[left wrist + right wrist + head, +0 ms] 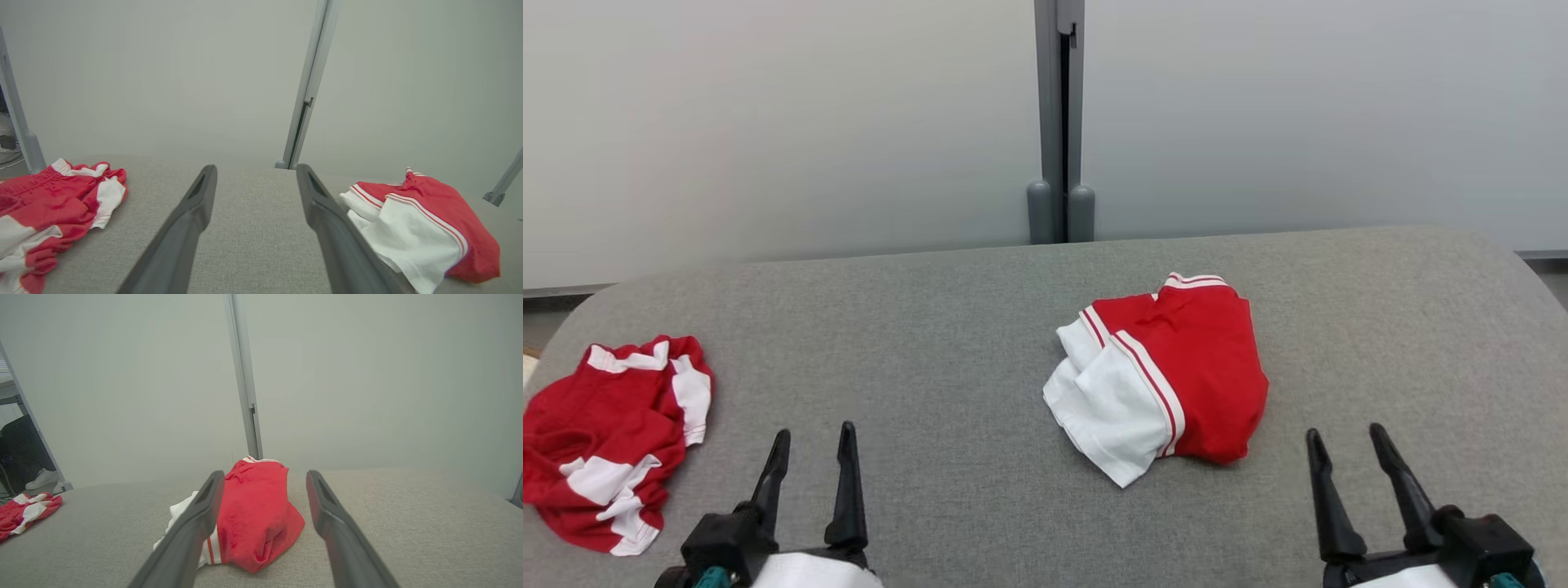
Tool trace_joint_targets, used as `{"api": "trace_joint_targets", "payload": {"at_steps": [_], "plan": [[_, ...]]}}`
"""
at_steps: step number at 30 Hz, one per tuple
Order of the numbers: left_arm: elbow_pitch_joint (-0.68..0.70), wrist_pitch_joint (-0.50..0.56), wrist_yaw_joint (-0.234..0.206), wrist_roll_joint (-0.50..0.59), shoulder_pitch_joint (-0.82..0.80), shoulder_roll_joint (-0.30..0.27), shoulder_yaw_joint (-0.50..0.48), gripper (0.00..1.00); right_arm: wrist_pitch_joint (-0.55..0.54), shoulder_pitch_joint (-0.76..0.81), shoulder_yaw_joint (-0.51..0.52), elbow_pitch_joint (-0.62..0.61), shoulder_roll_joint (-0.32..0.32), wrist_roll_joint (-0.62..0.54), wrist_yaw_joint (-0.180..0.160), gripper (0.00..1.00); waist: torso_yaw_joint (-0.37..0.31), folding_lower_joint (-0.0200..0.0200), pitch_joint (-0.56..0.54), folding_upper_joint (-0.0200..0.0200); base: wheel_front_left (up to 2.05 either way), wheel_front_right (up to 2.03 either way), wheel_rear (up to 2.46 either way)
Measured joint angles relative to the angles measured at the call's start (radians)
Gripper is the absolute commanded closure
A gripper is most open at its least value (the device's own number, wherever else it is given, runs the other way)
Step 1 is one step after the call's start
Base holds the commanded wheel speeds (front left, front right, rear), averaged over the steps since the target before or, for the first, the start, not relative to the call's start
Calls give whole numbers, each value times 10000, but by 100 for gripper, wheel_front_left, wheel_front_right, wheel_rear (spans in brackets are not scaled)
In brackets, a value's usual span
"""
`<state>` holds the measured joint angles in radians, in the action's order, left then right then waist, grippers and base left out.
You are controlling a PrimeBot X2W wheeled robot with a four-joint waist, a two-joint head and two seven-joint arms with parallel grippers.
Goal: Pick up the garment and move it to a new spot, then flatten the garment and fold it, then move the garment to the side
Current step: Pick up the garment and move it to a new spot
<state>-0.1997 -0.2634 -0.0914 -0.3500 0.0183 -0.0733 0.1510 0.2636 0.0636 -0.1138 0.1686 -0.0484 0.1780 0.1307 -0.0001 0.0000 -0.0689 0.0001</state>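
Note:
A red and white garment [1176, 384] lies folded into a compact bundle right of centre on the grey padded table [947, 327]; it also appears in the left wrist view [425, 220] and the right wrist view [257, 506]. A second red and white garment [613, 433] lies crumpled at the table's left edge [53, 200] [24, 510]. My left gripper [815, 430] is open and empty near the front edge, between the two garments [256, 168]. My right gripper [1344, 430] is open and empty, in front and to the right of the folded bundle [265, 473].
A pale partition wall with a grey vertical post [1059, 122] stands right behind the table's far edge. The table's corners are rounded. A shoe [41, 479] shows on the floor beyond the left end.

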Motion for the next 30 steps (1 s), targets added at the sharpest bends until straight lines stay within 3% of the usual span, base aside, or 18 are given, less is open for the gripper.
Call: {"api": "trace_joint_targets", "payload": {"at_steps": [7,14,30], "plan": [[1400,-10,445,1647,1705,226,-343,0,2,631,244,-662,-8,-226,2,0,246,0,-510,0,0,0,0],[1714,-10,462,1620,2433,236,-332,0,2,1174,115,-966,-10,-268,0,0,140,0,-663,0,0,0,0],[1544,-10,464,1816,2308,242,-387,0,2,1207,-48,-922,-12,-570,0,0,-96,0,-662,0,0,0,0]]}}
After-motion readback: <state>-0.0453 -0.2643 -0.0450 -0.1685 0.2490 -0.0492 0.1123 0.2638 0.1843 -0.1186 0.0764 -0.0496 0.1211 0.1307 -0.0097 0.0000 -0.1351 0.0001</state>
